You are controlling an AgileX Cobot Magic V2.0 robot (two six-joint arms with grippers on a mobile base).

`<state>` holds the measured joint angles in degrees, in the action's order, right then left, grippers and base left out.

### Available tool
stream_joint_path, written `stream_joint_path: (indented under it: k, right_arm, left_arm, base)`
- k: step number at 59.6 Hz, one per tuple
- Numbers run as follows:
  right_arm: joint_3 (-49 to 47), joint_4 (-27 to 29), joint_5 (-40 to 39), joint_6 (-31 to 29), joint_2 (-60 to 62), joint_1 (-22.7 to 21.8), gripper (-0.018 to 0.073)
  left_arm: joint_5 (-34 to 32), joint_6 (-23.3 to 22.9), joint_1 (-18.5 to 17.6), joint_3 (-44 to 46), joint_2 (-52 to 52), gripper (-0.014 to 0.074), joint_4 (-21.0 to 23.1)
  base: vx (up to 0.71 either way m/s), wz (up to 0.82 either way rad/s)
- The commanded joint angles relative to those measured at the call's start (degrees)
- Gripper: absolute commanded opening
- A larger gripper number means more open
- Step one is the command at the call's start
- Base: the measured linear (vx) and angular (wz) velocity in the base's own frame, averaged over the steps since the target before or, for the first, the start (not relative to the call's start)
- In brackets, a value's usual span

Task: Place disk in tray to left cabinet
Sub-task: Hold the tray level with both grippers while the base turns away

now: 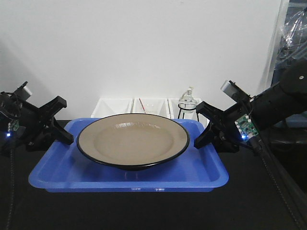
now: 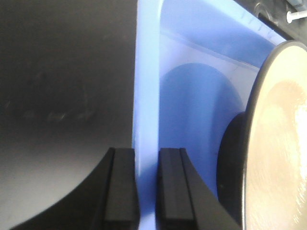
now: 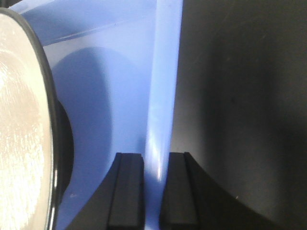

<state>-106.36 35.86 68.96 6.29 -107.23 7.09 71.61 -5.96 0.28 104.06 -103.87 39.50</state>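
The tan disk (image 1: 133, 139) with a black rim lies in the middle of the blue tray (image 1: 53, 175). My left gripper (image 1: 67, 138) is shut on the tray's left rim. In the left wrist view the rim (image 2: 146, 96) runs between the two black fingers of the gripper (image 2: 147, 191), and the disk (image 2: 278, 158) is at the right. My right gripper (image 1: 197, 142) is shut on the right rim. In the right wrist view the rim (image 3: 163, 86) is clamped by the gripper (image 3: 156, 191), with the disk (image 3: 19, 143) at the left. The left cabinet is out of view.
The tray is over a black tabletop (image 1: 249, 211). Small white bins (image 1: 115, 108) stand in a row behind it against a white wall. A glass flask in a black wire stand (image 1: 188, 104) is at the back right, close to my right gripper.
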Motion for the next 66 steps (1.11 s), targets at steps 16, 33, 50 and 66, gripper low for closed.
stream_joint_path:
  k: [16, 33, 50, 66]
  right_arm:
    - [-2.2, 6.4, -0.4, -0.9, 3.8, 0.2, -0.0003]
    - [-2.2, 6.4, -0.4, -0.9, 3.8, 0.2, -0.0003]
    - [-2.2, 6.3, -0.4, -0.9, 3.8, 0.2, -0.0003]
    - [-2.2, 6.4, -0.4, -0.9, 3.8, 0.2, -0.0003]
  left_arm:
    - [0.2, -0.7, -0.7, 1.9, 3.7, -0.0001, 7.2]
    - [0.2, -0.7, -0.7, 1.9, 3.7, -0.0001, 7.2]
    - [0.2, -0.7, -0.7, 1.9, 3.7, -0.0001, 7.2]
    - [0.3, -0.7, -0.7, 1.9, 3.7, -0.0001, 7.2]
  base:
    - [-0.14, 0.32]
    - [-0.14, 0.63]
    - [-0.13, 0.73]
    - [-0.06, 0.74]
